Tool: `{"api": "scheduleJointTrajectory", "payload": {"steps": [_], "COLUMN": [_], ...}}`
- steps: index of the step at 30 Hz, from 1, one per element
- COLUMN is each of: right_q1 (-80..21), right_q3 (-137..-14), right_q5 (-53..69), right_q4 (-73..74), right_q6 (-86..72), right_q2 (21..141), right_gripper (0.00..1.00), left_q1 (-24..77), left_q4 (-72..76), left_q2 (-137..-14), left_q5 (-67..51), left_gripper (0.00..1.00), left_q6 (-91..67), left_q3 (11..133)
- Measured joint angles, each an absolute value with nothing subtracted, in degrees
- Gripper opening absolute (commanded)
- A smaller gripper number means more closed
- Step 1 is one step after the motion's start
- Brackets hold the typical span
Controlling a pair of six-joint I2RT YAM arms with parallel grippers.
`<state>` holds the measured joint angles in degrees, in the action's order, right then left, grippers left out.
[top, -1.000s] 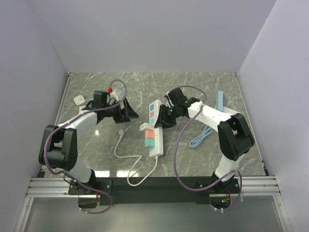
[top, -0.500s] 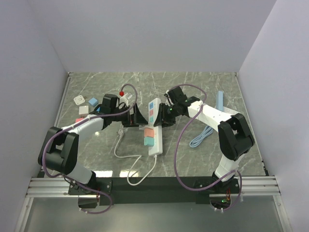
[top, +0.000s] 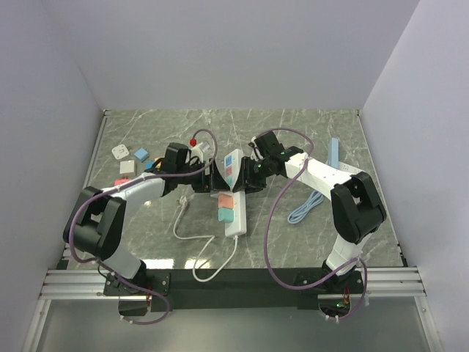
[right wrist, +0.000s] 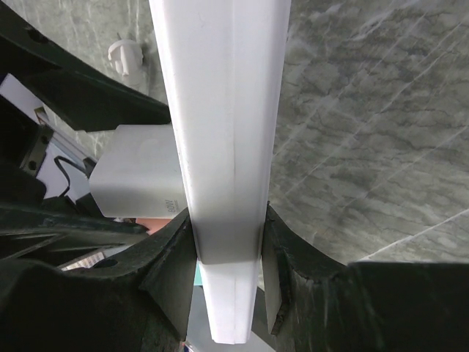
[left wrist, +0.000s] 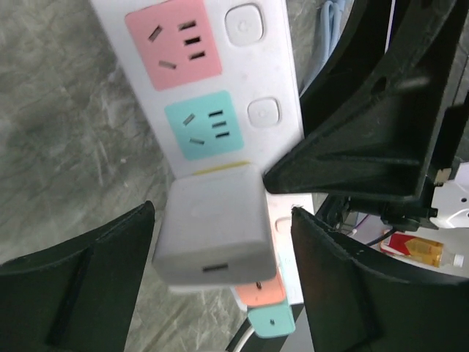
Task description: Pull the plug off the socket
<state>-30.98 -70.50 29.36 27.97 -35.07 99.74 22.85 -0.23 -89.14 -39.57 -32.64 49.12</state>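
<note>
My left end effector (left wrist: 220, 253) gapes wide around one plug (left wrist: 212, 220), while my right end effector (right wrist: 227, 257) clamps the one socket (right wrist: 220, 110).

On the bench (top: 293, 132) there are two arms, the left arm (top: 132, 189) and the right arm (top: 322, 172). Each has one pincer, so there are two: the left pincer (left wrist: 220, 220) and the right pincer (right wrist: 227, 253).

There is one socket (top: 237, 226), one white cord (top: 176, 227) and two white plugs (left wrist: 214, 231). The left wrist view shows two free outlets, a pink outlet (left wrist: 174, 44) and a teal outlet (left wrist: 204, 125), and two buttons (left wrist: 243, 24).

At the right lie one light blue cable (top: 306, 207) and one light blue bar (top: 334, 152). At the far left four small squares can be told apart: two white squares (top: 119, 152), a blue square (top: 140, 154) and a pink square (top: 126, 167).
</note>
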Motion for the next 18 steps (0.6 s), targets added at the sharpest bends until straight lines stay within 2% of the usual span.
{"api": "scheduleJointTrajectory", "payload": {"steps": [1, 2, 3, 7, 8, 18], "right_q1": [-31.0, -31.0, -31.0, -30.7, -30.7, -30.2], "right_q3": [-70.5, -70.5, -70.5, -70.5, -70.5, -69.6], "right_q5": [29.4, 29.5, 29.3, 28.6, 28.5, 30.9], "right_q4": [28.0, 27.9, 28.3, 29.1, 29.2, 26.8], "right_q6": [-35.1, -35.1, -34.9, -34.7, -34.7, -35.3], "right_q2": [99.7, 99.7, 99.7, 99.8, 99.8, 99.8], "right_gripper": [0.0, 0.0, 0.0, 0.0, 0.0, 0.0], "left_q1": [23.2, 23.7, 24.1, 24.6, 24.7, 22.5], "left_q4": [0.1, 0.4, 0.4, 1.3, 1.3, 0.6], "left_q2": [-89.8, -90.5, -90.9, -92.4, -92.5, -90.3], "left_q5": [-39.6, -39.6, -39.1, -39.0, -38.9, -39.6], "left_gripper": [0.7, 0.61, 0.47, 0.14, 0.01, 0.01], "left_q6": [-32.8, -32.9, -32.8, -33.9, -33.9, -33.7], "left_q3": [49.5, 49.8, 50.1, 50.5, 50.5, 49.4]}}
